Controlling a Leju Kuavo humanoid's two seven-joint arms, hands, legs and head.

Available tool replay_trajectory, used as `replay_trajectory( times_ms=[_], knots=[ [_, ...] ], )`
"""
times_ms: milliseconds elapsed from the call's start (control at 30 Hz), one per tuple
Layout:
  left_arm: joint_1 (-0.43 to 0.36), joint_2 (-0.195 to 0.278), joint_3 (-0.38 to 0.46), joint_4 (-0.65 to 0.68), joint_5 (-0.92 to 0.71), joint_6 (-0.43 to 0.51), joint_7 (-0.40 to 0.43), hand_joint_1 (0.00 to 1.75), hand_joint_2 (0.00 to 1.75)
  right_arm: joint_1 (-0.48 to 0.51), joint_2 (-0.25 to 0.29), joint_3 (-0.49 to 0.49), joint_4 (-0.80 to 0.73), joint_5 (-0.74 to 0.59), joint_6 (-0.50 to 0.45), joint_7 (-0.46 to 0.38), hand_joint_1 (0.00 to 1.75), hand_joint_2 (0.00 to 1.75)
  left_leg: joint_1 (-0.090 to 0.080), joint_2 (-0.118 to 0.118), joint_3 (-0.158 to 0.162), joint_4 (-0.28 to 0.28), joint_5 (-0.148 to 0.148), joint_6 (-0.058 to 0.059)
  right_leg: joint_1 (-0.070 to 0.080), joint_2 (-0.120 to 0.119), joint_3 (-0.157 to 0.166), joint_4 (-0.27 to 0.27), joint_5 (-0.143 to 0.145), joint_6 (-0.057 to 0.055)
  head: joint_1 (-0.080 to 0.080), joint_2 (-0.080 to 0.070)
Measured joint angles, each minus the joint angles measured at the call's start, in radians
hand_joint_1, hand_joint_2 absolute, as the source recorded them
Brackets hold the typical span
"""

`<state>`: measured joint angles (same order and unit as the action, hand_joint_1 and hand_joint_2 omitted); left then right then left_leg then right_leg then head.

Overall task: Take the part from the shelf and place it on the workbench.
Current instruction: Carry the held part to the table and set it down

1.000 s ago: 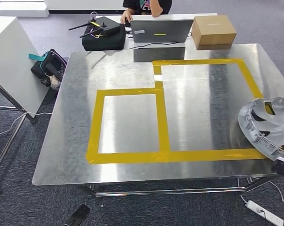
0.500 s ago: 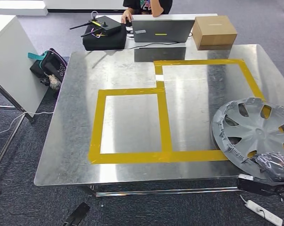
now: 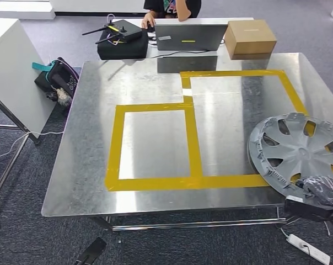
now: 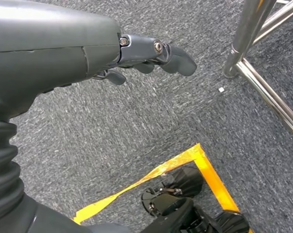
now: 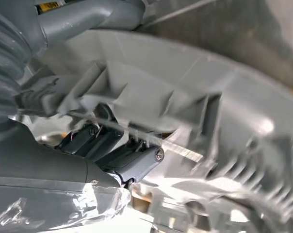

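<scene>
Hubcap (image 3: 300, 153), grey, spoked, sits at the right near corner of the steel tabletop (image 3: 156, 154), overlapping the near right corner of the yellow tape (image 3: 152, 182) outline. Whether it lies flat on the surface or is held just above it: cannot tell.

Right robot hand (image 3: 321, 193) at the hubcap's near rim, partly wrapped in clear film. In the right wrist view the dark fingers (image 5: 101, 143) reach under the ribbed back of the hubcap (image 5: 196, 111) with the thumb against it; it grips the rim.

Left robot hand (image 4: 152, 53) hangs over grey carpet (image 4: 101, 131), fingers loosely extended and apart, holding nothing. A chrome table leg (image 4: 247, 34) stands near it; yellow tape on the floor (image 4: 207, 170).

Tape marks two adjoining rectangles, the smaller on the left, the larger on the right.

Beyond the far edge: laptop (image 3: 187, 36), cardboard box (image 3: 250, 37), black case (image 3: 122, 44) with an antenna device on top, a person (image 3: 171, 8) seated behind. A bag (image 3: 57, 77) lies on the floor at left; a power strip (image 3: 308, 249) lies on the floor at lower right.
</scene>
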<state>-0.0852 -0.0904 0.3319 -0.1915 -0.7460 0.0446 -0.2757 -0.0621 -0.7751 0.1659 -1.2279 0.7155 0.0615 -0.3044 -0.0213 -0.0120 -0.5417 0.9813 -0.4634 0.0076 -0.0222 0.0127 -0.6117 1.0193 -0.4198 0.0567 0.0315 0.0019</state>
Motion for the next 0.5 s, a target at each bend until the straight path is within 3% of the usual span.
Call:
replay_trajectory(
  times_ms=[200, 500],
  knots=[
    [0.004, 0.003, 0.000, 0.000, -0.002, -0.001, -0.004, 0.00, 1.75, -0.003, -0.004, -0.106, 0.004, -0.112, 0.033, -0.022, 1.75, 1.75, -0.001, 0.000, 0.001, 0.000, 0.002, 0.002, -0.001, -0.001, 0.000, -0.001, 0.001, 0.001, 0.000, 0.000],
    [0.009, 0.003, 0.000, 0.000, -0.012, -0.007, -0.005, 0.00, 1.75, -0.005, -0.011, -0.177, 0.004, -0.110, 0.036, -0.021, 1.75, 1.75, -0.001, -0.002, 0.000, 0.000, 0.002, 0.004, -0.001, -0.004, 0.000, -0.001, 0.001, 0.001, 0.000, 0.000]
  ],
)
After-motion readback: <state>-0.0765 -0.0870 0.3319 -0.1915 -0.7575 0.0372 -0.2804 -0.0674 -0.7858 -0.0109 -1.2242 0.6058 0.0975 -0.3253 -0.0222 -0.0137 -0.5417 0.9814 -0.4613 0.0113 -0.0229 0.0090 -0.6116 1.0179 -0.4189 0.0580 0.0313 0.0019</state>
